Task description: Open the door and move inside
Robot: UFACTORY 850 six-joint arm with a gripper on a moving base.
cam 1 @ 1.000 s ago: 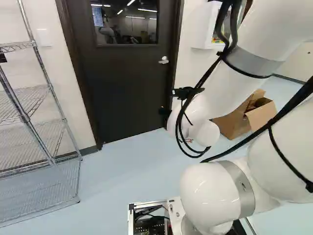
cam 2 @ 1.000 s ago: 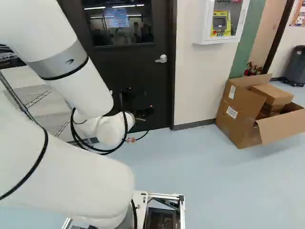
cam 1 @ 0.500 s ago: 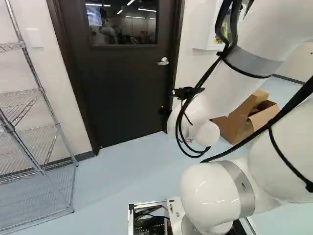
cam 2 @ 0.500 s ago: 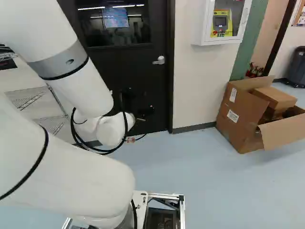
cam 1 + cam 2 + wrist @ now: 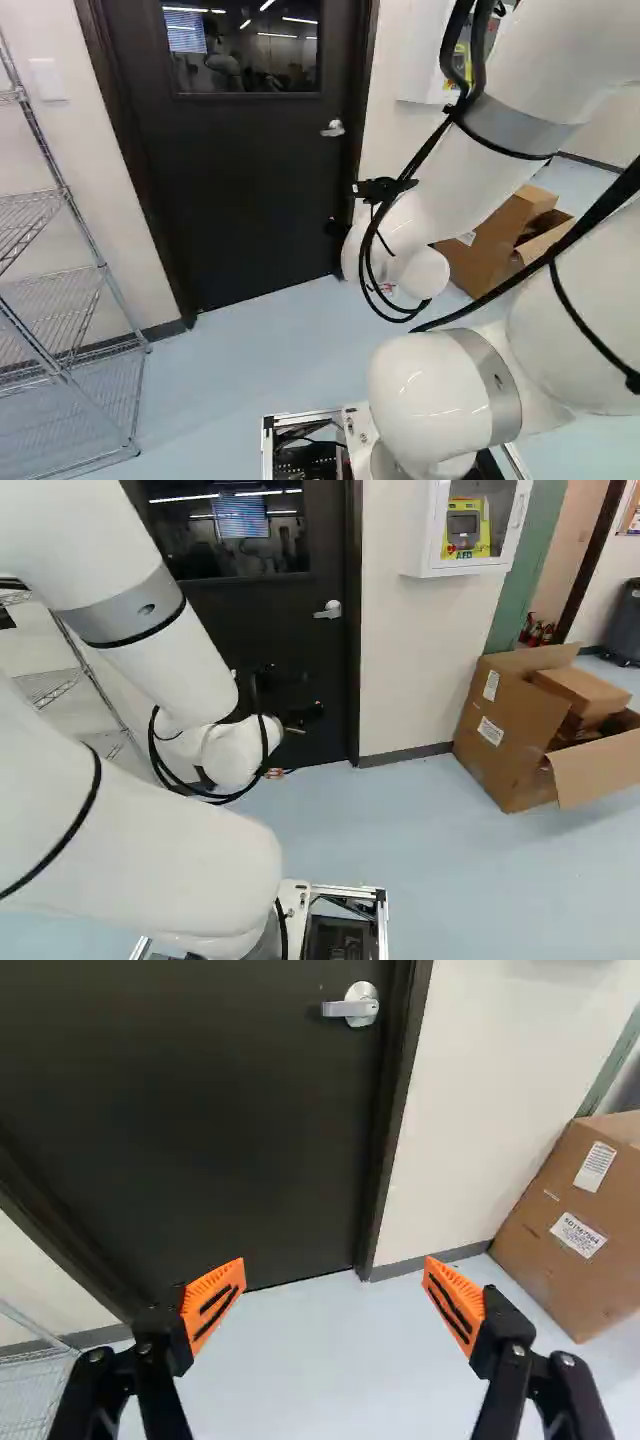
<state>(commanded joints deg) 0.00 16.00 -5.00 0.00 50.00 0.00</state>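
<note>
My black two-fingered claw with orange pads is spread wide. The dark, flat door stands closed at the upper middle of the left base view, its glass window above. In the right base view its silver lever handle sits upper middle, ahead of my claw and well apart. At that view's right, a brown cardboard box wears white printed labels; upper right, a yellow lettered device sits inside a white wall cabinet.
</note>
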